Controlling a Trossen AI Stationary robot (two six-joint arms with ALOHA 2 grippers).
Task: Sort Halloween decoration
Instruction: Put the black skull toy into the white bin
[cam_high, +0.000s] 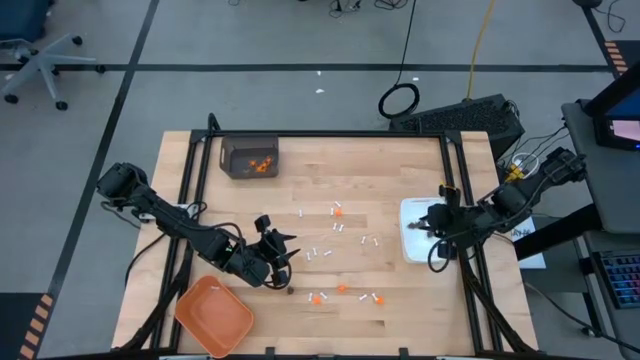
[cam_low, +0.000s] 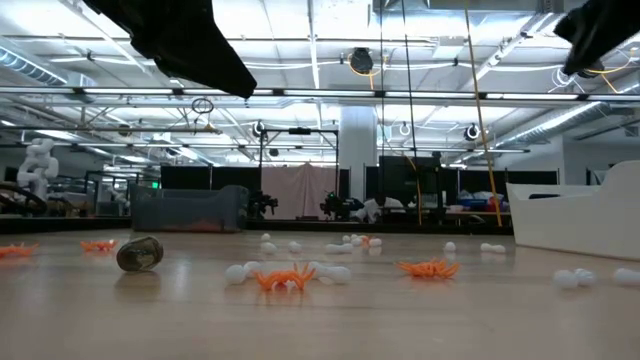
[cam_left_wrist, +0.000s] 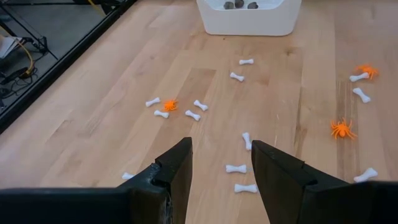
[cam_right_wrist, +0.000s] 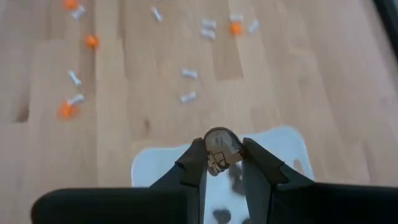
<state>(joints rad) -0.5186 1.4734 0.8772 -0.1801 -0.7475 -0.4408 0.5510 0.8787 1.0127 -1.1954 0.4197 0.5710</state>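
I hold my right end effector (cam_right_wrist: 222, 163) clamped on a small round dark piece (cam_right_wrist: 218, 148) above the white rectangular plastic dish (cam_right_wrist: 283, 149), where dark pieces collect. My left end effector (cam_left_wrist: 221, 165), fingers apart, hovers over white bone-shaped sticks (cam_left_wrist: 237, 168) on the bench, well away from the dish.

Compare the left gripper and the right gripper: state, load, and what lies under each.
The left gripper is open and empty; the right gripper is shut on a dark round piece. The left gripper is over bare table with white bone pieces scattered ahead; the right gripper is over the white dish, which already holds dark pieces. Both have two dark fingers.
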